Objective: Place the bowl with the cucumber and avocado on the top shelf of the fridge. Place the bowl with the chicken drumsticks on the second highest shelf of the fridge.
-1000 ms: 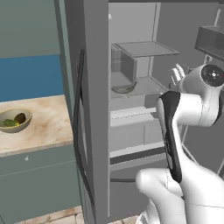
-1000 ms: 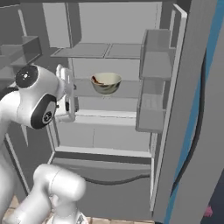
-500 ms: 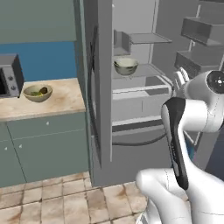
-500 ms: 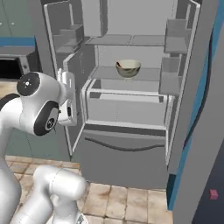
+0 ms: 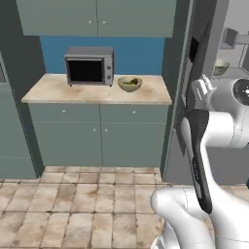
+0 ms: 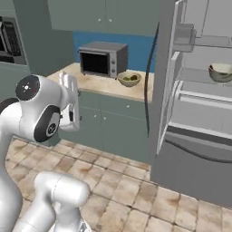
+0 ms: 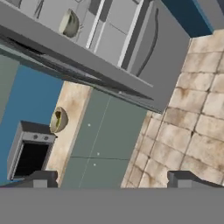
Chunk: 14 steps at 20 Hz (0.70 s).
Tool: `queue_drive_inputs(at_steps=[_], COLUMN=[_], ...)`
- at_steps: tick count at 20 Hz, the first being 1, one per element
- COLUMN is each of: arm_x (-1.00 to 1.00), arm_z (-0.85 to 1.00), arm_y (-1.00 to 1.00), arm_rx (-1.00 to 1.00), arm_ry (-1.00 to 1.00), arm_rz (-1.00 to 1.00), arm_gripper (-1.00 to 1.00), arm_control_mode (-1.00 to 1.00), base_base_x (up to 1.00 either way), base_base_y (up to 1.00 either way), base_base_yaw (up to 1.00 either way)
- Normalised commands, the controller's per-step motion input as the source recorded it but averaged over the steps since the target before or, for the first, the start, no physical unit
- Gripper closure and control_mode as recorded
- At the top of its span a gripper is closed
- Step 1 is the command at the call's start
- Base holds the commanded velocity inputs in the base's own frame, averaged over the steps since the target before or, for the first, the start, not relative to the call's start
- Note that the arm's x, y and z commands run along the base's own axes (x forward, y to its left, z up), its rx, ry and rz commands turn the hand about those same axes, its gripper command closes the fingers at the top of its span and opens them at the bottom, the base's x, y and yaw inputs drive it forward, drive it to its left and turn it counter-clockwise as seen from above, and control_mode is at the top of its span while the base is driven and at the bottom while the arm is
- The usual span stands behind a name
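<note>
the gripper [image 7: 113, 180] has its two dark fingertips [image 7: 41, 178] set wide apart with nothing between them; only their tops show, the rest cut off at the bottom of the hand view. beyond them lie grey-green cabinet fronts [image 7: 98, 148] and a tan tiled floor [image 7: 192, 113]. on the beige counter [image 5: 92, 91] the bowl with the cucumber and avocado [image 5: 130, 83] sits just beside a grey microwave [image 5: 90, 65]; its green contents are too small to tell apart. the fridge [image 6: 199, 113] stands open to the right of the counter, and the bowl with the chicken drumsticks [image 6: 221, 72] rests on a shelf inside it, partly cut by the frame edge, its contents hidden. which shelf cannot be told.
</note>
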Motion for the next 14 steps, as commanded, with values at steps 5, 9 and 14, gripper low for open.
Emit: queue_drive_inputs(at_steps=[5, 9, 14], arm_x=[0.00, 0.00, 0.00], arm_z=[0.00, 0.00, 0.00], arm_y=[0.00, 0.00, 0.00], arm_rx=[0.00, 0.00, 0.00], arm_ry=[0.00, 0.00, 0.00], arm_rz=[0.00, 0.00, 0.00], arm_gripper=[-1.00, -1.00, -1.00], arm_control_mode=[1.00, 1.00, 1.00], base_base_x=[0.96, 1.00, 1.00], base_base_y=[0.96, 0.61, 0.25], base_base_yaw=[-0.04, -0.37, -0.37])
